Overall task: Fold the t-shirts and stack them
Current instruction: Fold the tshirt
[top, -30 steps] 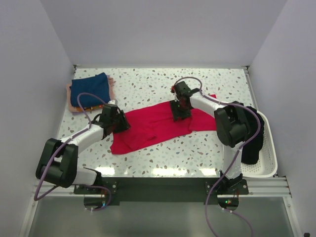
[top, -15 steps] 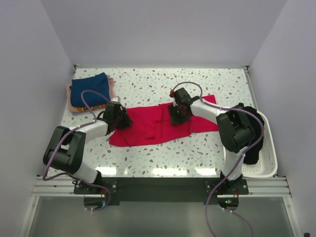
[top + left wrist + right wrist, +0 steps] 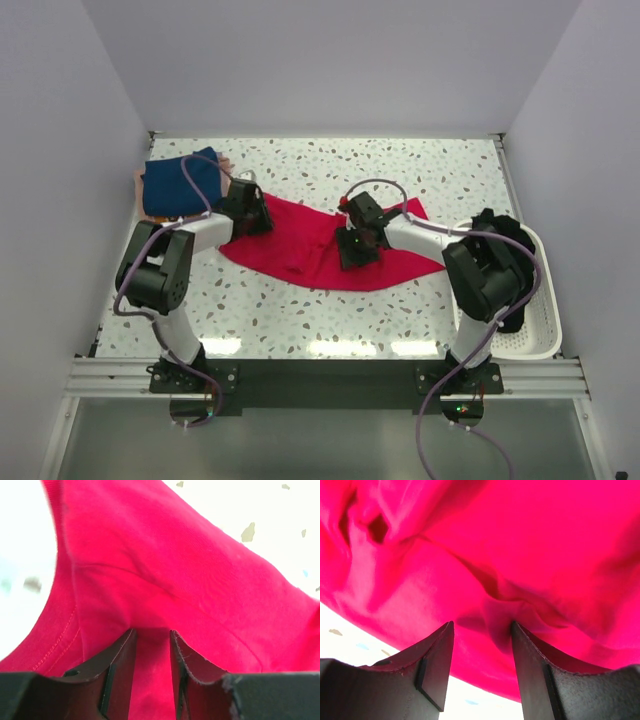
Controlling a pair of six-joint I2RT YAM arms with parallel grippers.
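Note:
The crimson-red t-shirt (image 3: 300,245) lies stretched across the middle of the table. My left gripper (image 3: 255,212) is part open on its left end; in the left wrist view the red cloth (image 3: 175,570) runs between the narrow jaws (image 3: 152,632). My right gripper (image 3: 352,248) is part open on a bunched fold near the shirt's middle; in the right wrist view creases in the red cloth (image 3: 520,540) meet between the jaws (image 3: 482,625). A folded navy t-shirt (image 3: 172,185) sits on a pale pink one (image 3: 139,180) at the back left. Black t-shirts (image 3: 505,290) hang in the basket.
The white perforated basket (image 3: 545,310) stands at the table's right edge, close to the right arm's elbow. The navy and pink stack is just left of my left gripper. Speckled tabletop (image 3: 300,320) shows in front of the red shirt and behind it.
My left gripper has moved back and right, towards the navy stack, taking the shirt's left end with it. My right gripper has moved slightly forward and left, and the shirt now bows forward.

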